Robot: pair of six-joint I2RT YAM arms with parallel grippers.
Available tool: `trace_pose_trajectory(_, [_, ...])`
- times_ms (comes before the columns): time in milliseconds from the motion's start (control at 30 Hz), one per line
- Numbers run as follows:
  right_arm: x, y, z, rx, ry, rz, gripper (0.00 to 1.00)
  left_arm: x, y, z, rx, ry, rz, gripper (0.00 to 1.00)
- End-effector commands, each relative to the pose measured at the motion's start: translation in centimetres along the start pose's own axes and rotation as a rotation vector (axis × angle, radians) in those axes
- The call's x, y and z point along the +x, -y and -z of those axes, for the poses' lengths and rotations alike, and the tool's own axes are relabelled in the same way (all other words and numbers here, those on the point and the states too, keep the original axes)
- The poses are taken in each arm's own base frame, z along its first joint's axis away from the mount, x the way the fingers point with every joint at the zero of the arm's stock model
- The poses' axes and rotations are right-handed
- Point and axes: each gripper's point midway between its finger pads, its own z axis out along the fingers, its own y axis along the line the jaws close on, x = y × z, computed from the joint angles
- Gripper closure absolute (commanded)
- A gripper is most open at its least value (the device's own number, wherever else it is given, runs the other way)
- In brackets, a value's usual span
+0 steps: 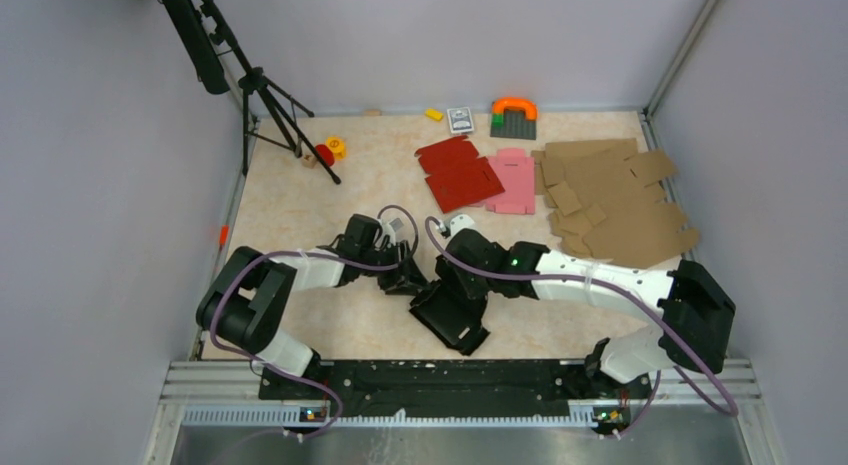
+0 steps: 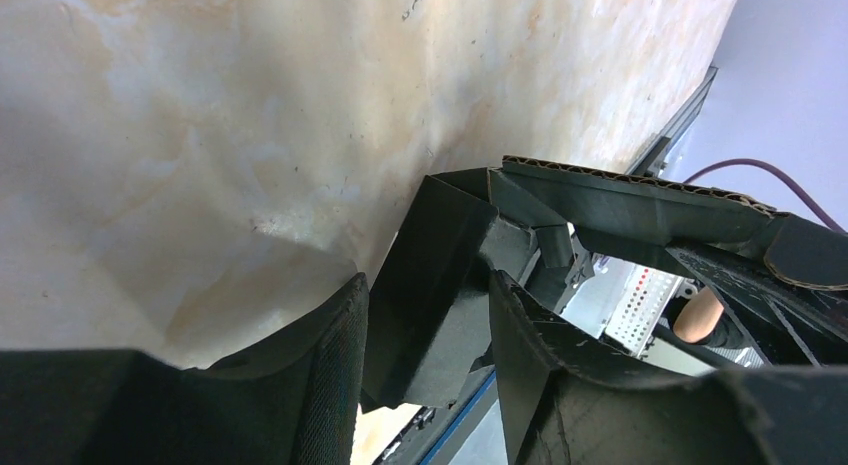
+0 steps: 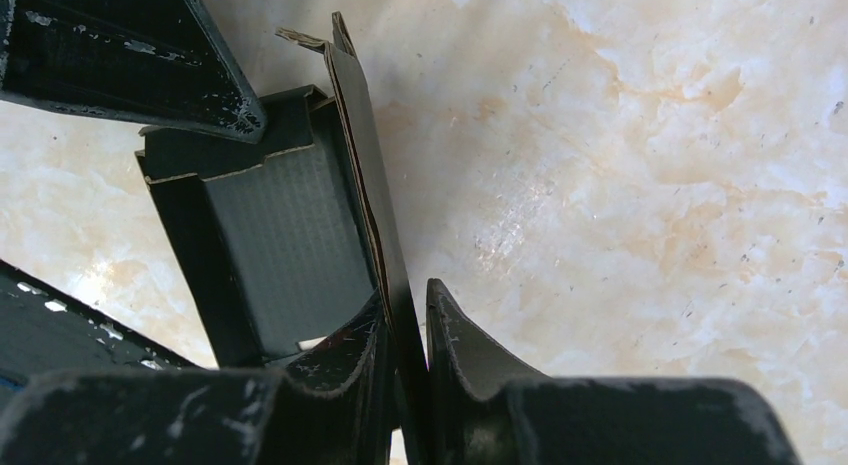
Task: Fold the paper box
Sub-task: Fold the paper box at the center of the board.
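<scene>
The black paper box (image 1: 456, 320) lies partly folded near the table's front middle, with both grippers at its far edge. My left gripper (image 1: 405, 276) is open. In the left wrist view a black flap (image 2: 440, 305) of the box stands between the spread fingers (image 2: 335, 375), with a corrugated wall (image 2: 640, 200) beyond it. My right gripper (image 1: 457, 277) is shut on the box. In the right wrist view the gripper (image 3: 405, 295) pinches a thin upright wall, and the box's folded inner side (image 3: 280, 225) lies to the left.
A red blank (image 1: 458, 173) and a pink blank (image 1: 515, 180) lie at the back middle. Brown cardboard blanks (image 1: 610, 200) are piled at the right. A tripod (image 1: 265, 95) stands back left beside small toys (image 1: 330, 150). An orange and green toy (image 1: 513, 115) sits by the back wall.
</scene>
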Motion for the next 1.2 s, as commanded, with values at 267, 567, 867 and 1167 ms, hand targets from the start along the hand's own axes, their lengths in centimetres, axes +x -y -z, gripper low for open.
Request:
trace_pose_trajectory(267, [-2.2,-0.7,0.8,-0.023,0.101,-0.029,0.86,1.1,-0.2,0.8,-0.037,-0.035,-0.117,0.44])
trace_pose_trajectory(567, [-2.4,-1.2,0.9,-0.038,0.113,-0.024,0.86,1.1,-0.5,0.4,-0.158,-0.02,-0.212,0.55])
trace_pose_trajectory(867, [-2.3,-1.4,1.0,-0.045,0.113,-0.016,0.85,-0.3,0.0,0.8,-0.332,0.042,-0.38,0.63])
trace_pose_trajectory(1167, [-2.0,-1.5,0.8,-0.049,0.115,-0.023,0.85,0.8,1.7,0.1,-0.231,-0.012,-0.395,0.46])
